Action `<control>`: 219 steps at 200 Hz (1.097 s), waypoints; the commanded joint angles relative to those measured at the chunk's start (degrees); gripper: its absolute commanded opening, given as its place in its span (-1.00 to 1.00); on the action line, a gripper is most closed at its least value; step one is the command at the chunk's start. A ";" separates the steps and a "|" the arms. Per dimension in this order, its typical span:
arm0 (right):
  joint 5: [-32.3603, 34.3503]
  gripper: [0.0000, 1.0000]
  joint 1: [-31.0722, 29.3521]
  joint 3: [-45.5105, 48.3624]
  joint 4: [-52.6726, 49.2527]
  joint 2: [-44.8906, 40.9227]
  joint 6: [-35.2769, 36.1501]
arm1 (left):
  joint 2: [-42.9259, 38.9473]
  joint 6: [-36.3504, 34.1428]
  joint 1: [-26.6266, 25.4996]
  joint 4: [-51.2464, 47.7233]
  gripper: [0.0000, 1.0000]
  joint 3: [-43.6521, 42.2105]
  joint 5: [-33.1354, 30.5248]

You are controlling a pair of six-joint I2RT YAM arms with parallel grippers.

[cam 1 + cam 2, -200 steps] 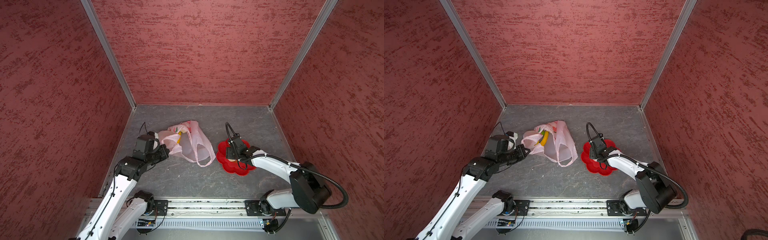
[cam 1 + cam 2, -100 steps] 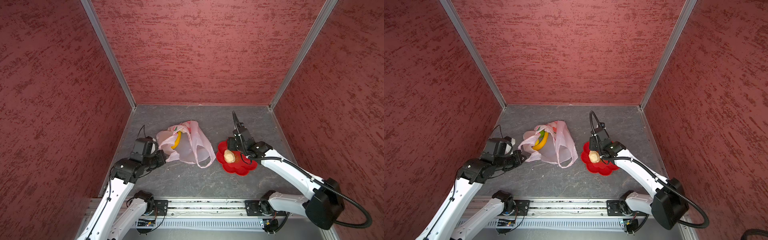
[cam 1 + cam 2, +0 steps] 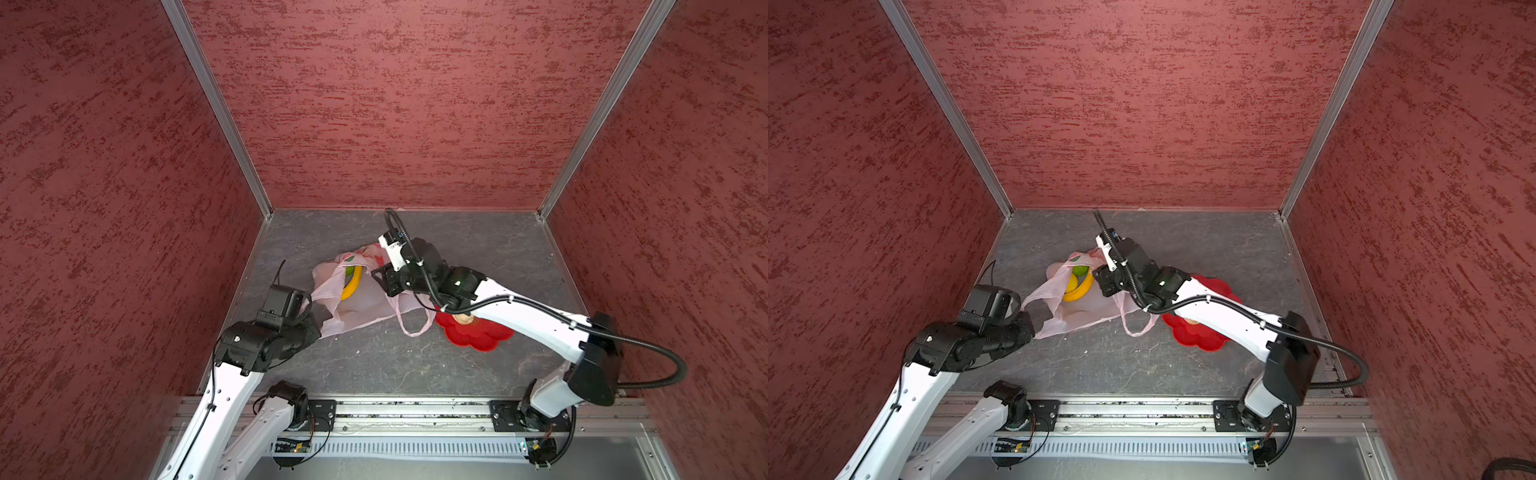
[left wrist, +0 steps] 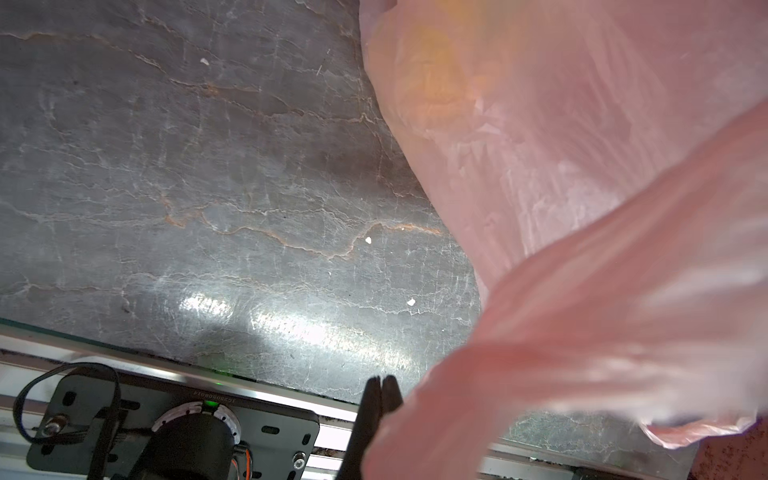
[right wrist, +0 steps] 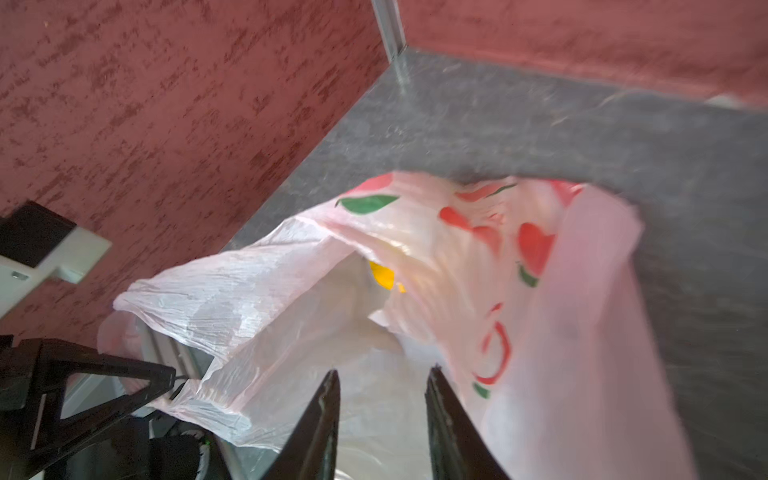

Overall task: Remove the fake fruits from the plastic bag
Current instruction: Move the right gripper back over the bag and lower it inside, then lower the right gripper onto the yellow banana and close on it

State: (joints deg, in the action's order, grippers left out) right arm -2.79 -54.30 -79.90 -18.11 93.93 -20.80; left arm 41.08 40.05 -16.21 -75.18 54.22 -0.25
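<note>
Nearest: left gripper (image 3: pixel 316 311) at the near-left corner of the bag (image 3: pixel 361 309), jaws shut, pinching the film, which stretches taut toward it. Left wrist view: fingertips (image 4: pixel 374 392) pressed together, pink film draped over them. Red dish (image 3: pixel 478 336) just right of bag, near side, partly under the right arm, with one beige fruit (image 3: pixel 463 318) in it. Bag lies crumpled on grey floor (image 3: pixel 374 365), mouth open, one handle (image 3: pixel 411 326) lying toward dish. Inside bag: banana (image 3: pixel 351 286), green fruit (image 3: pixel 1080 271) just beyond it. An orange-yellow patch (image 4: pixel 436 83) shows through the film; can't tell which fruit. Right gripper (image 5: pixel 382 374) over bag's far-right side at the mouth, jaws partly apart, nothing between them.
</note>
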 commanded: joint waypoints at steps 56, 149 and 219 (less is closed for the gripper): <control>-5.36 -0.36 -3.49 -3.00 3.43 10.81 -9.74 | -2.59 3.78 -1.36 5.11 -1.00 -3.15 1.35; -4.05 -0.44 -5.10 -3.25 3.78 16.50 -5.49 | -4.01 5.66 -2.14 11.09 -1.00 -5.05 3.77; -6.22 -0.44 -5.82 -4.01 2.37 19.54 -4.85 | -2.55 4.88 -2.12 11.93 -1.00 -3.76 3.36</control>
State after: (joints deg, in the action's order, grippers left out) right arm -8.56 -59.48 -83.07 -15.73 111.70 -26.11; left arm 38.30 45.63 -18.13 -64.58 49.19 2.90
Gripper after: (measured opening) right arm 0.277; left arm 0.047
